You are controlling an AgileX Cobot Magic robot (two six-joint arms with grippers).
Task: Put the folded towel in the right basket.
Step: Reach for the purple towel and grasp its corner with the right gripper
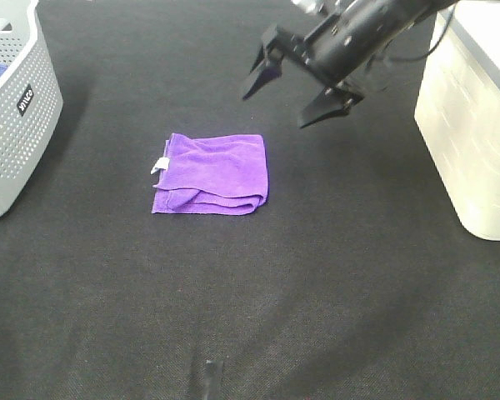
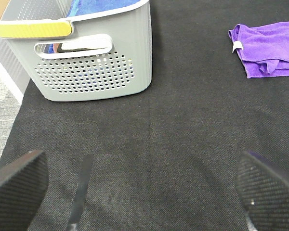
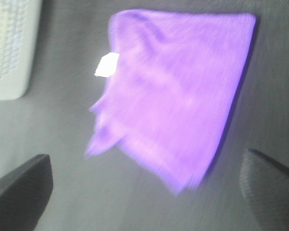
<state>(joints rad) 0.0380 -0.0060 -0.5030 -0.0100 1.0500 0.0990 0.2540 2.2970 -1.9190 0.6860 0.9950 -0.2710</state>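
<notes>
counter (image 1: 333,292) black fabric | towel (image 1: 212,173) centre | right hand (image 1: 275,110) spread, 1 o'clock of towel | left hand (image 2: 144,192) spread | right basket (image 1: 471,125) 3 o'clock, cropped | right-wrist view blurred

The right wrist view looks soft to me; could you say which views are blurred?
Right wrist view: blurred, the purple towel smeared at its edges. Exterior high view: sharp, evenly lit. Left wrist view: sharp; the grey basket shows crisp holes.

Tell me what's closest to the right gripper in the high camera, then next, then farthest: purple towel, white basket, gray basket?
From the right gripper:
1. purple towel, mid-table, just beneath it
2. white basket, right edge
3. gray basket, left edge
</notes>
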